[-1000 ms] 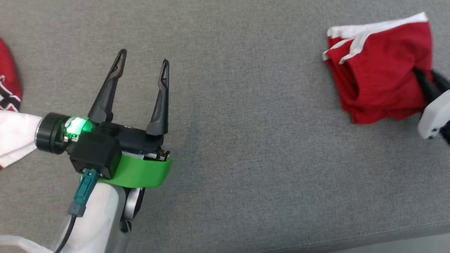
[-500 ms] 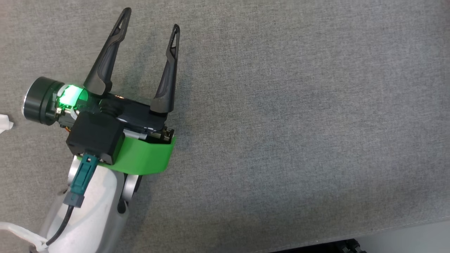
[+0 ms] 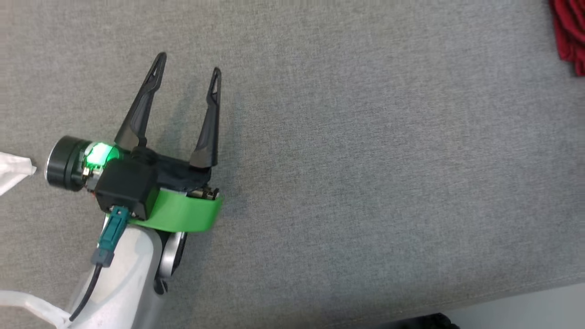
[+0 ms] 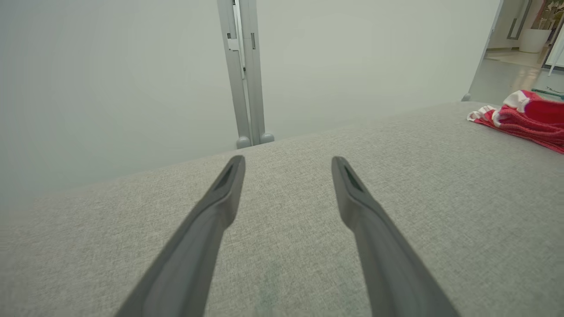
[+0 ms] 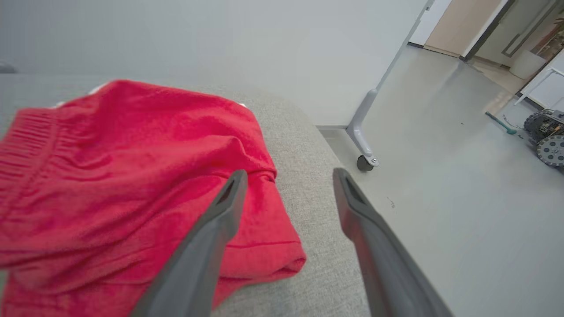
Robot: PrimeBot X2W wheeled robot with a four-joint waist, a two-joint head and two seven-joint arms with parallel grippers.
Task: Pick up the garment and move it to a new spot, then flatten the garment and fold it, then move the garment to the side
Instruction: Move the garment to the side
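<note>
garment [image 5: 110, 176]: red, folded, sitting at the right end of the desk [image 3: 365, 183], near the edge
right pincer [image 5: 289, 171]: fingers apart, one hanging over the garment's corner (not clamped on it)
left pincer [image 3: 188, 62]: spread too, over bare gray fabric, well apart from the garment
nearby: white cloth [image 3: 11, 171] beside the left wrist; caster leg [image 5: 363, 145] on the floor past the desk

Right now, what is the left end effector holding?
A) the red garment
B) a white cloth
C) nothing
C: the left end effector is spread open over the grey cushion, and the red garment lies well apart from it.
</note>
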